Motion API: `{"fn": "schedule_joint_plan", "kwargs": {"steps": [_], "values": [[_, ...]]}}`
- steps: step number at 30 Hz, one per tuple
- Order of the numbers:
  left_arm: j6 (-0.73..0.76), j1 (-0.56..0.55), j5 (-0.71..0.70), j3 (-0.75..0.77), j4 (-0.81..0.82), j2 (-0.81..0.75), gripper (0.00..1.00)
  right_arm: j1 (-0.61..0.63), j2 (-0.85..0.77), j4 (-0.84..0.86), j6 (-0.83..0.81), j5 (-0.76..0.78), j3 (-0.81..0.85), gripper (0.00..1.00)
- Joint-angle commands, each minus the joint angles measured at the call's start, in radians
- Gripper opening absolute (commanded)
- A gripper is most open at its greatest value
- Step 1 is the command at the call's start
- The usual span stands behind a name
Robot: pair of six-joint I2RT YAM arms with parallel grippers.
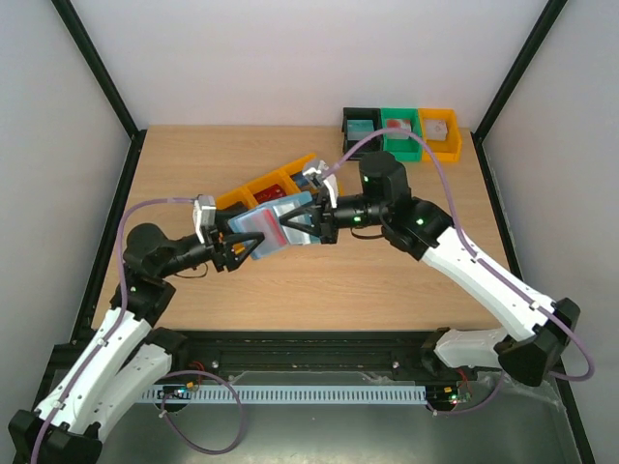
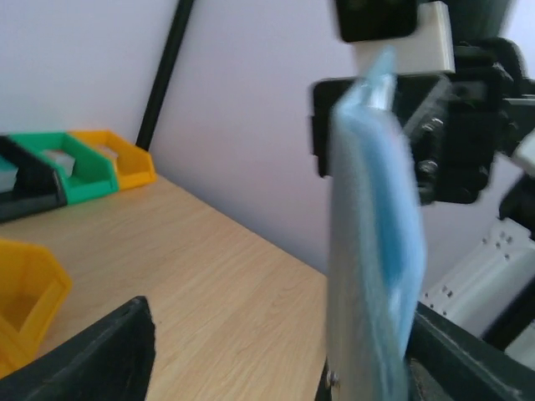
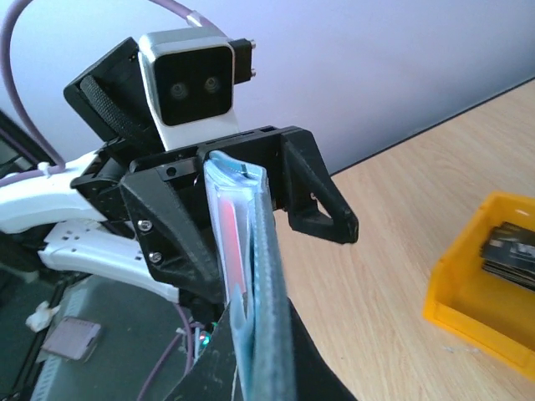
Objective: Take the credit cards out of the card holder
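The light blue card holder (image 1: 276,224) hangs in the air over the middle of the table, between my two grippers. My right gripper (image 1: 311,224) is shut on its right end, and the holder (image 3: 267,276) rises edge-on from between the right fingers. A red credit card (image 3: 226,234) shows inside a clear pocket. My left gripper (image 1: 247,244) stands open around the holder's left end. In the left wrist view the holder (image 2: 372,234) lies close to the right-hand finger (image 2: 468,359), with a wide gap to the other finger (image 2: 100,359). Other cards are in a yellow bin.
A row of yellow bins (image 1: 276,184) lies just behind the holder; one bin (image 3: 493,276) holds dark cards. Black (image 1: 363,126), green (image 1: 401,130) and yellow (image 1: 440,130) bins stand at the back right. Bare wood lies below the grippers.
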Motion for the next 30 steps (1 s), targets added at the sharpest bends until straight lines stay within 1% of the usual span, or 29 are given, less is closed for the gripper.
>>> {"fn": "schedule_joint_plan", "kwargs": {"steps": [1,2,5,6,7,8,9,10,11,12,13,15,16,17,18,19,20,21,22,23,25,27,30], "values": [[-0.046,0.006,0.115,0.011,0.086,-0.015,0.68,-0.005,0.055,0.019,-0.030,-0.162,0.060,0.02],[-0.063,0.006,0.119,0.008,0.113,-0.014,0.60,-0.005,0.061,0.048,-0.010,-0.167,0.058,0.02],[-0.104,0.005,0.121,-0.001,0.175,-0.012,0.16,-0.005,0.072,0.114,0.046,-0.159,0.046,0.02],[-0.111,0.005,0.117,0.000,0.181,-0.012,0.05,-0.005,0.073,0.126,0.060,-0.143,0.042,0.02],[-0.114,0.004,0.113,0.001,0.178,-0.012,0.03,-0.005,0.073,0.126,0.064,-0.116,0.042,0.05],[-0.115,0.004,0.106,0.003,0.166,-0.014,0.02,-0.005,0.072,0.117,0.063,-0.071,0.043,0.13],[-0.112,0.003,0.091,0.003,0.145,-0.015,0.02,-0.005,0.067,0.093,0.054,0.002,0.047,0.24],[-0.109,0.003,0.052,0.002,0.119,-0.017,0.02,-0.005,0.062,0.061,0.045,0.097,0.055,0.33],[-0.106,0.003,0.011,0.005,0.078,-0.019,0.02,-0.005,0.057,0.022,0.035,0.229,0.064,0.41],[-0.102,0.003,-0.040,0.011,0.040,-0.019,0.02,-0.005,0.057,-0.025,0.026,0.358,0.081,0.47],[-0.093,0.004,-0.087,0.017,0.002,-0.021,0.02,-0.005,0.061,-0.073,0.016,0.535,0.102,0.50],[-0.074,0.006,-0.164,0.027,-0.045,-0.019,0.02,-0.005,0.072,-0.169,-0.010,0.714,0.145,0.54],[-0.064,0.006,-0.184,0.032,-0.058,-0.018,0.02,-0.002,0.080,-0.209,-0.027,0.769,0.167,0.56],[-0.056,0.006,-0.190,0.033,-0.062,-0.016,0.02,0.002,0.092,-0.250,-0.043,0.786,0.190,0.58],[-0.048,0.007,-0.186,0.032,-0.060,-0.015,0.02,0.011,0.101,-0.283,-0.062,0.768,0.225,0.61],[-0.042,0.006,-0.177,0.030,-0.057,-0.015,0.02,0.025,0.105,-0.308,-0.086,0.709,0.241,0.67],[-0.034,0.006,-0.167,0.028,-0.056,-0.016,0.02,0.031,0.102,-0.301,-0.105,0.627,0.240,0.76],[-0.026,0.007,-0.156,0.027,-0.054,-0.016,0.02,0.035,0.089,-0.272,-0.117,0.520,0.216,0.89],[-0.016,0.007,-0.145,0.027,-0.055,-0.019,0.02,0.036,0.077,-0.225,-0.112,0.441,0.178,1.00],[-0.004,0.008,-0.136,0.029,-0.055,-0.019,0.02,0.040,0.069,-0.180,-0.101,0.407,0.142,0.99],[0.013,0.007,-0.116,0.043,-0.057,-0.012,0.02,0.049,0.080,-0.130,-0.077,0.442,0.109,0.99],[0.018,0.009,-0.098,0.057,-0.047,-0.001,0.02,0.068,0.115,-0.121,-0.088,0.447,0.117,0.99],[0.009,0.016,-0.093,0.061,-0.039,0.014,0.02,0.101,0.133,-0.114,-0.153,0.357,0.136,0.99]]}}
